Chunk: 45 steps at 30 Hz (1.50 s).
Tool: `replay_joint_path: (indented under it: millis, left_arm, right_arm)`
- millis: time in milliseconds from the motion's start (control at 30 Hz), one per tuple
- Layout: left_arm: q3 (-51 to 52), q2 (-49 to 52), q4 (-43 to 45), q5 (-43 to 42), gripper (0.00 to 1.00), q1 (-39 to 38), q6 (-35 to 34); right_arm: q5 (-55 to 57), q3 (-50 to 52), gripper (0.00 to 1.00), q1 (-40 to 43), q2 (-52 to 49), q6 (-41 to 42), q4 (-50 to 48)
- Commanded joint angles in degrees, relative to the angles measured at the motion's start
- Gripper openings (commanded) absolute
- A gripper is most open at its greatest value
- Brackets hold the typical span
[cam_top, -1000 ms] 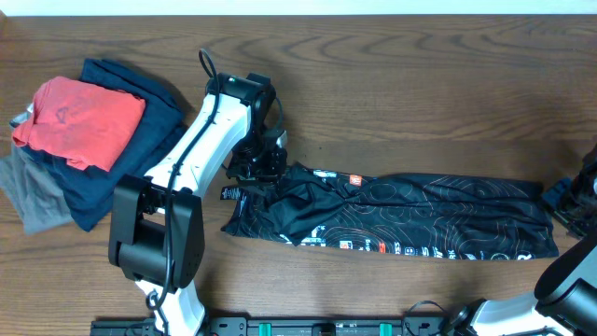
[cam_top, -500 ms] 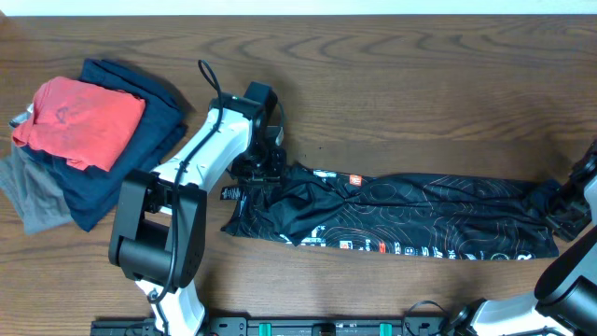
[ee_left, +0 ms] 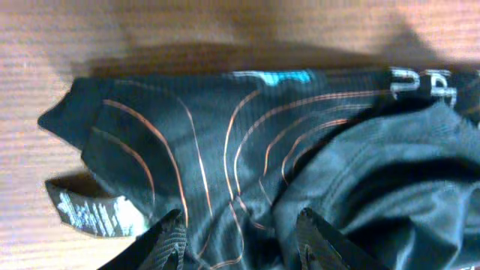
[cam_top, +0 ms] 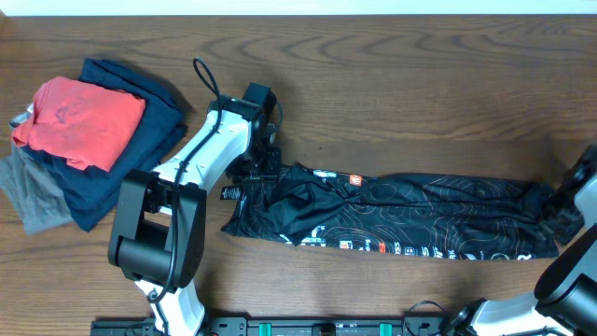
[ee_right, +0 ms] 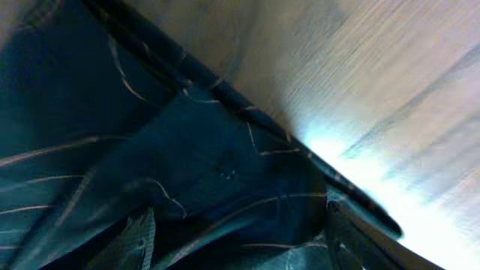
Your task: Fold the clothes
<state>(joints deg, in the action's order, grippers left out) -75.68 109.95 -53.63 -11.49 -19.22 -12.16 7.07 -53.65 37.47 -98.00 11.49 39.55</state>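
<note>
The left hand (ee_left: pixel 238 238), fingers spread and holding nothing, hangs over the jersey (cam_top: pixel 420 217) end nearest the pile of folded clothes (cam_top: pixel 84 131); the right hand (ee_right: pixel 240 241), likewise open, over the far end of that long band on the counter (cam_top: pixel 420 103).

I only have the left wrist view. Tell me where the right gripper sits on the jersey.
Observer: The right gripper is at the jersey's far right end, fingers apart over the fabric near its edge.
Operator: Give me the jersey's overall shape.
Observer: Overhead, it lies as one long narrow strip across the table, bunched at the end under your left gripper.
Operator: Report anything else nearby.
Observer: A stack of garments, with a red shirt on top, sits near the table's left edge, apart from the jersey.
</note>
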Motion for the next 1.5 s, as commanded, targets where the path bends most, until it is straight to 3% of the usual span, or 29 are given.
replay_joint_path:
  millis: [0, 133, 333, 500, 600, 867, 967, 1267, 1367, 1467]
  left_arm:
    - [2.9, 0.3, 1.3, 1.5, 0.50, 0.3, -1.3]
    - [6.6, 0.3, 5.6, 1.5, 0.50, 0.3, -1.3]
    - [10.8, 0.5, 13.4, 1.5, 0.50, 0.3, -1.3]
    - [13.0, 1.2, 22.1, 1.7, 0.49, 0.3, -1.3]
    - [13.0, 1.8, 27.9, 1.7, 0.46, 0.3, -1.4]
    - [13.0, 2.0, 40.6, 1.7, 0.45, 1.2, -4.2]
    - [13.0, 2.1, 43.3, 1.7, 0.45, 2.5, -6.3]
    - [12.3, 2.0, 43.2, 0.5, 0.45, 8.4, -6.4]
    - [10.1, 1.4, 42.1, -8.4, 0.46, 10.6, -4.7]
    - [7.5, -1.3, 40.5, -11.0, 0.59, 11.0, -2.5]
  right_arm:
    - [-0.5, 2.9, 0.70, 0.4, 0.4, -0.9, -2.1]
    - [-0.5, 5.3, 0.72, 0.4, 0.4, -0.9, -5.3]
    - [-1.3, 6.3, 0.23, 0.4, 0.4, -0.9, -8.0]
    - [-4.2, 6.3, 0.13, 0.3, 0.4, -0.8, -11.3]
    - [-5.0, 6.3, 0.12, 0.0, 0.4, -0.8, -14.2]
    - [-5.7, 6.3, 0.12, -3.2, 0.4, -0.5, -21.6]
    - [-5.6, 6.3, 0.18, -4.6, 0.4, 0.3, -24.6]
    - [-6.4, 5.6, 0.25, -5.3, 0.4, 0.6, -28.4]
    - [-8.9, 5.3, 0.44, -5.3, 0.4, -1.3, -27.9]
    - [-9.6, 4.2, 0.61, -5.3, 0.5, -1.3, -26.0]
